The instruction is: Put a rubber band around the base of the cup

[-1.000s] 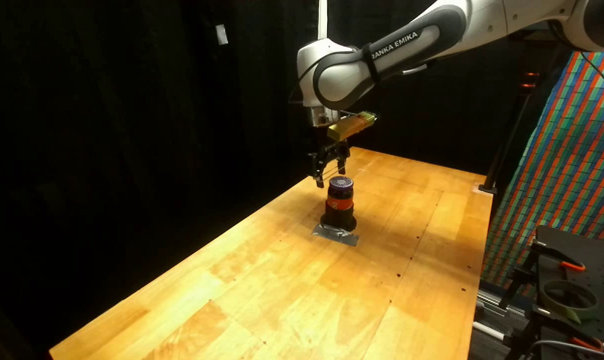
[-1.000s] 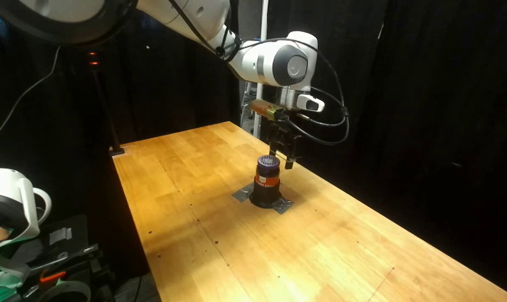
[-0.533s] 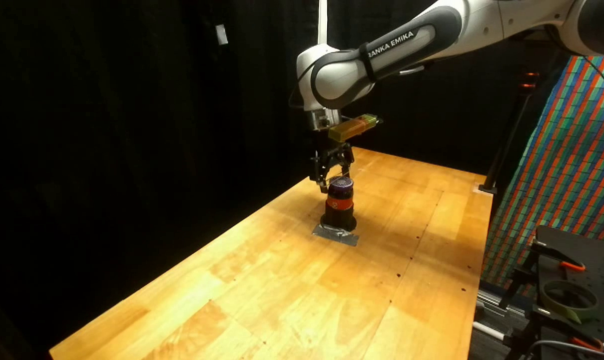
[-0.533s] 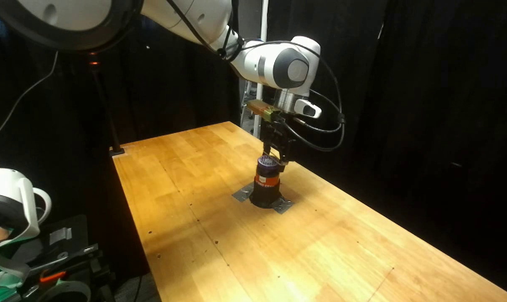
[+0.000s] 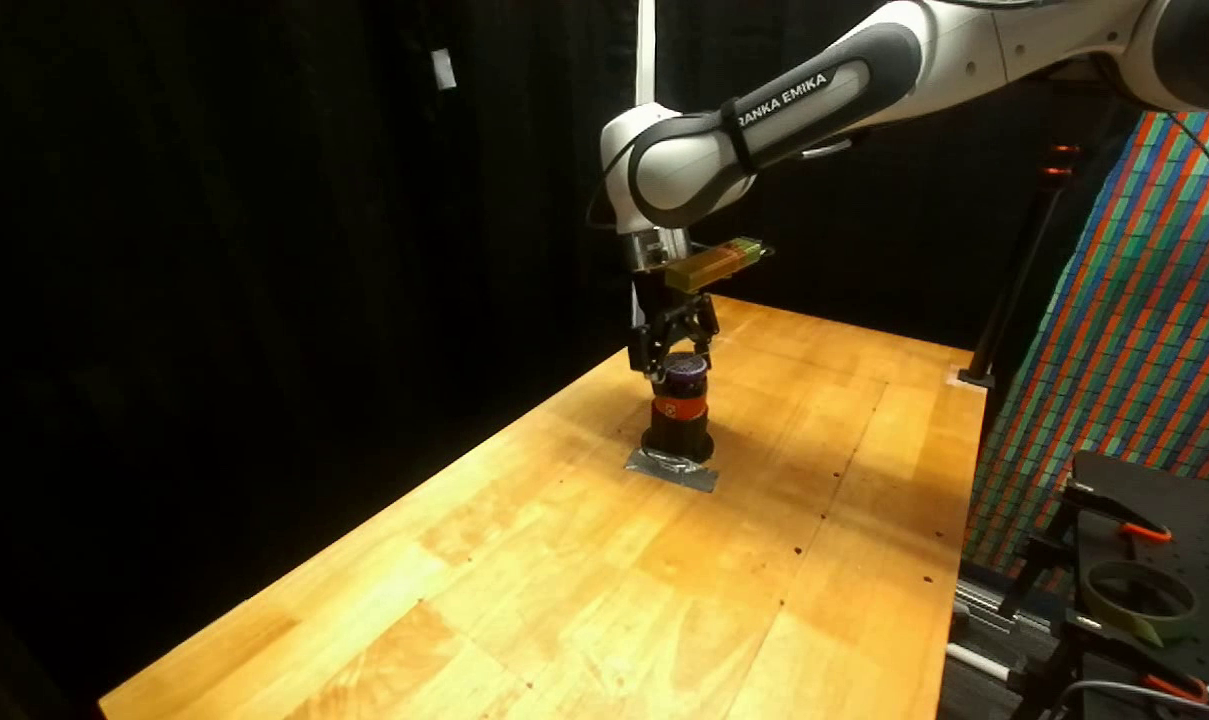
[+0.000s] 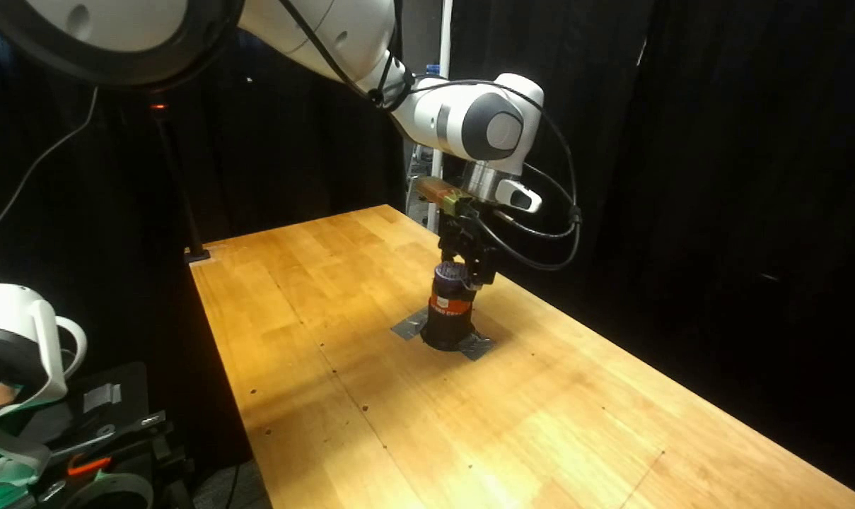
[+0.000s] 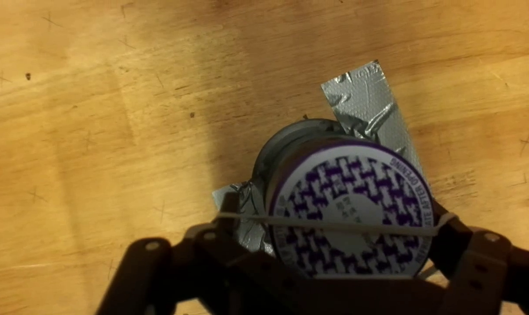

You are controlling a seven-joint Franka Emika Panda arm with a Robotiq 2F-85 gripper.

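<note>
one finger (image 7: 229,210) of the gripper (image 7: 338,221) stands at 9 o'clock from the lid (image 7: 356,166) of the cup (image 6: 450,305) in the wrist view, in front of a strip of silver tape (image 7: 252,234). the rubber band (image 7: 334,224) runs from this finger, taut, across the purple-and-white lid; whether it touches the lid i cannot tell. the cup's dark foot (image 7: 282,142) shows at 11 o'clock, and a longer strip (image 7: 369,105) of tape sticks out between 12 and 1. the opposite finger, just past 3, carries the band's far end, so the gripper is spread, a finger on either side of the lid.

in an exterior view, a white strapped device (image 6: 10,311) sits at 9 o'clock, well apart from the cup, then a black post (image 6: 196,254) towards 10. the cup is upright on the wooden table (image 6: 576,396), an orange-red stripe round its middle, with the gripper and white arm (image 6: 448,113) between 12 and 1 from it.
</note>
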